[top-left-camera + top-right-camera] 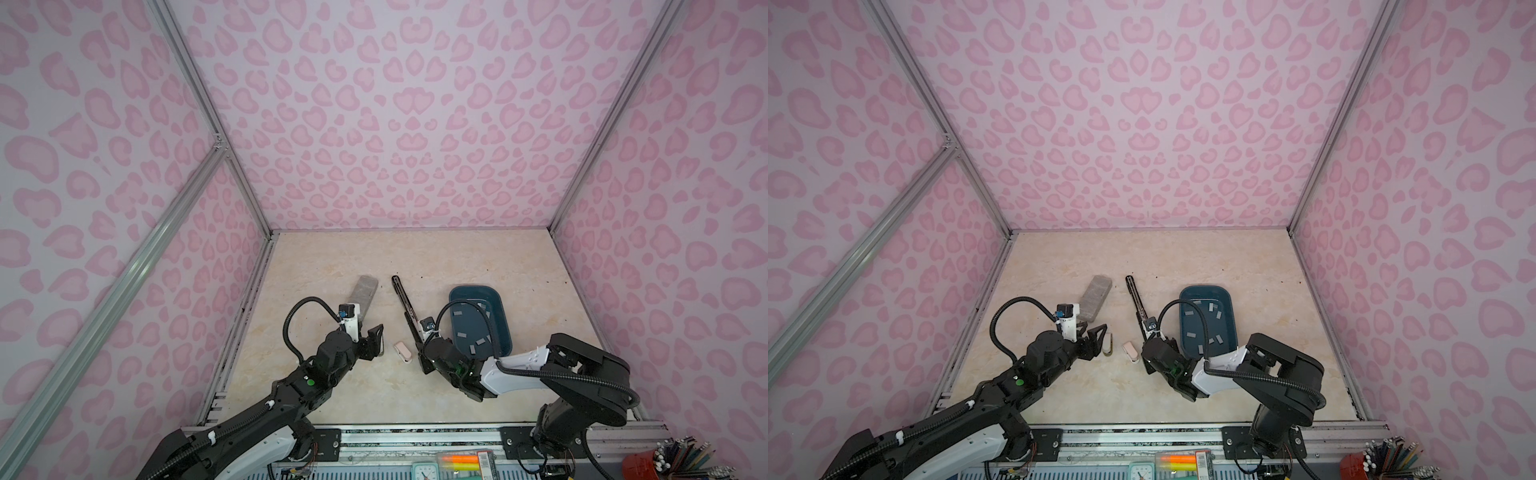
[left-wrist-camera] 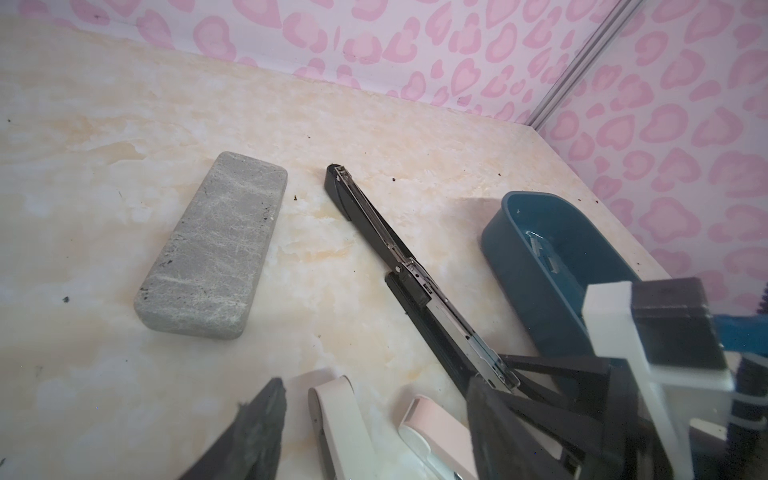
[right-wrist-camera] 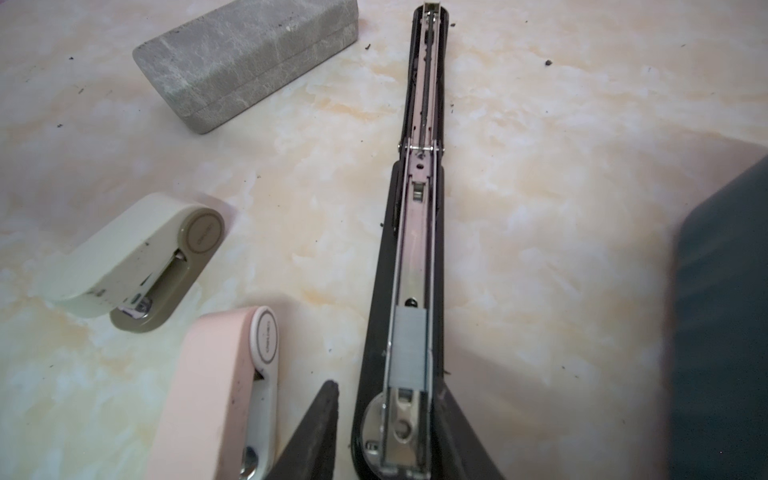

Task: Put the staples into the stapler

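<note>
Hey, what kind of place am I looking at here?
Probably a robot test cell: pink patterned panels on aluminium framing box in a small tabletop, a left arm and a right arm stand at its front edge, and a black stapler lies beside a tray of staples.

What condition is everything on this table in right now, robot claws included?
black stapler: swung open flat, one staple strip in its channel.
tray: holds loose staples.
pink stapler: closed, on its side.
cream stapler: closed, on its side.
grey block: lying flat.
left gripper: open, empty.
right gripper: open, astride the black stapler's end.
</note>
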Controlling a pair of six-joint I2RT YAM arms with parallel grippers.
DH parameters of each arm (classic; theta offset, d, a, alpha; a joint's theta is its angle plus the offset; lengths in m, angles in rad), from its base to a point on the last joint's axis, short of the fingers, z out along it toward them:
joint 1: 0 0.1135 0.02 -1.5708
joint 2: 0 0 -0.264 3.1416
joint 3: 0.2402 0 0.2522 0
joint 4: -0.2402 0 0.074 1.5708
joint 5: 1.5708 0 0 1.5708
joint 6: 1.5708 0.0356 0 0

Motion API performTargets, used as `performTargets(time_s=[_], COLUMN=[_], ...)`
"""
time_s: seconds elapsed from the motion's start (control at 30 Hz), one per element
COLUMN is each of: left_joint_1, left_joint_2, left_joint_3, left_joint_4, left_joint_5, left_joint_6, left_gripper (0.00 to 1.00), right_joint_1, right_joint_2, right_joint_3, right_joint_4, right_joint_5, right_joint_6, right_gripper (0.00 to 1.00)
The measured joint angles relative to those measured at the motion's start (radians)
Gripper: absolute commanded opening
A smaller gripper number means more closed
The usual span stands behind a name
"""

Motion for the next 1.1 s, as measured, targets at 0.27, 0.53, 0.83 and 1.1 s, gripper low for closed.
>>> performTargets(time_s=[0.27,0.53,0.83,1.1], left_joint_1=[0.05,0.055,0.057,0.077], left_joint_2=[0.177,0.423,0.716,0.859], left_joint_3=[0.122,0.283,0.455,0.529], left_joint_4=[-0.023,-0.059,-0.069,-0.04], left_joint_5=[0.089,0.133,0.174,0.243], left_joint_6=[-0.075,-0.178,-0.278,-0.319], left_gripper=[0.7,0.7,0.73,0.73], right_joint_1=[-0.029,-0.045,-0.072,-0.072], right_joint_2=[0.019,-0.016,-0.069,-0.072], right_joint_3=[0.006,-0.008,-0.037,-0.058], right_joint_4=[0.014,0.014,0.001,0.025], right_joint_5=[-0.021,-0.091,-0.154,-0.161], right_joint_6=[0.003,0.042,0.115,0.132], right_gripper=[0.14,0.06,0.06,0.05])
